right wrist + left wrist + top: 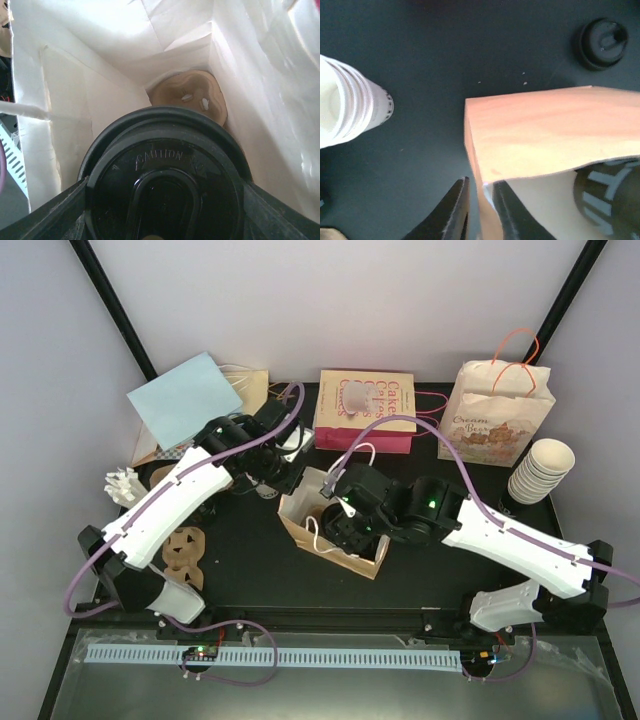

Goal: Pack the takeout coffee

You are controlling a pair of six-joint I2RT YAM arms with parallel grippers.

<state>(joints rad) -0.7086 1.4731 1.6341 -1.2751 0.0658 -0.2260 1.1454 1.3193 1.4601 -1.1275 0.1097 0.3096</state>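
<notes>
The takeout coffee (165,175) shows as a black lid marked "CAUTION", held down inside the open brown paper bag (300,530). My right gripper (165,220) is shut on it, one finger on each side of the lid. The cup's dark, grey-patterned side shows inside the bag. From above, the right gripper (345,525) reaches into the bag's mouth. At the bag's far left corner, my left gripper (481,212) is shut on the bag (535,130) wall, one finger outside and one inside.
A brown pulp carrier (192,97) lies at the bag's bottom. A cup stack (540,470) stands at right, another cup stack (345,105) and a loose black lid (602,42) lie near the left gripper. A pink bag (365,410), cream bag (495,415) and blue bag (185,400) line the back.
</notes>
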